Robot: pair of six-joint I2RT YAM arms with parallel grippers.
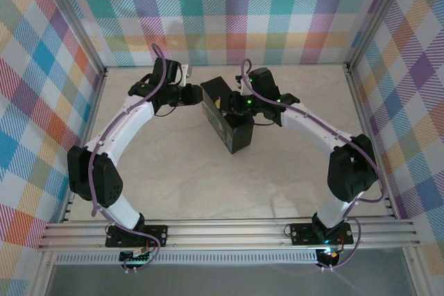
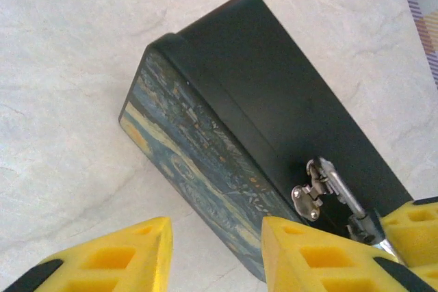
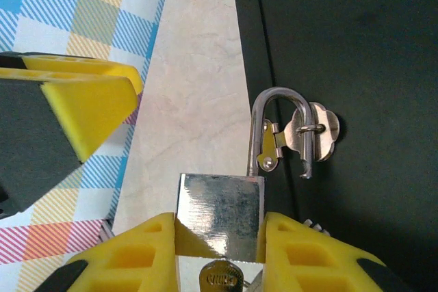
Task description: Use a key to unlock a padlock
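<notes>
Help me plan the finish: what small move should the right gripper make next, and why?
Probably swing the padlock so the shackle backs its free end out of the hasp loop. The shackle looks sprung, its free end out of the body but hooked through the loop, and the right gripper pinches the body, key inserted.

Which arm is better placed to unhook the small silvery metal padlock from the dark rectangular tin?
Likely right: the right gripper clamps the padlock body; the left gripper is open beside the tin.

Top view high overhead, facing down; both wrist views close, sharing tin (image 2: pixel 274 100) side.
</notes>
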